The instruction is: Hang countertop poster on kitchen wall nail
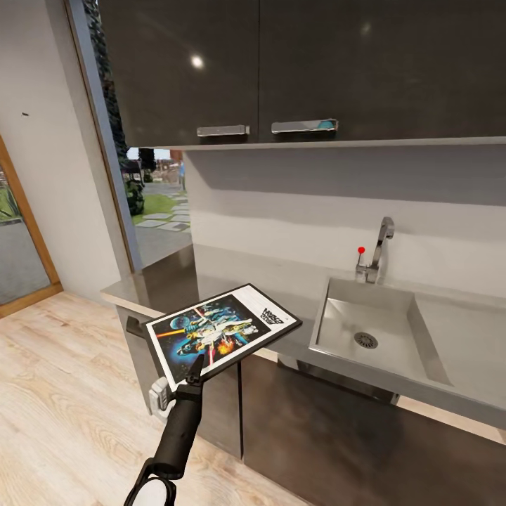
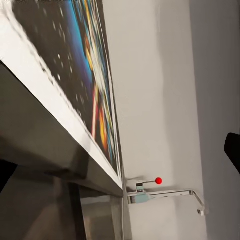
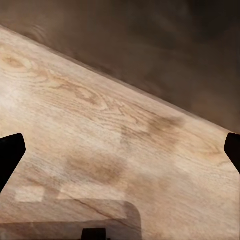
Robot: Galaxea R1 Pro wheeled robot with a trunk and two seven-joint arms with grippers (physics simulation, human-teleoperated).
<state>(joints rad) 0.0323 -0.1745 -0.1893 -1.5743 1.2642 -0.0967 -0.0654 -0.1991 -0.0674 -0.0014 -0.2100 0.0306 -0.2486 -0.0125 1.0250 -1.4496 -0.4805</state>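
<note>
The black-framed poster (image 1: pixel 221 327) lies face up on the light-grey countertop (image 1: pixel 161 281), left of the sink, its near corner jutting past the front edge. My left gripper (image 1: pixel 197 365) reaches up to that near edge. In the left wrist view the poster (image 2: pixel 85 75) runs edge-on between the fingers of the left gripper (image 2: pixel 117 160), which stand wide apart, open. A tiny dark nail (image 1: pixel 25 114) sticks from the pale wall at far left. My right gripper (image 3: pixel 120 150) hangs open over the wooden floor.
The sink (image 1: pixel 365 330) and chrome tap (image 1: pixel 379 246) with a red knob are right of the poster. Dark wall cabinets (image 1: pixel 281 70) hang above the counter. A glass doorway (image 1: pixel 151 204) opens to the left, and dark base cabinets (image 1: pixel 316 436) stand below.
</note>
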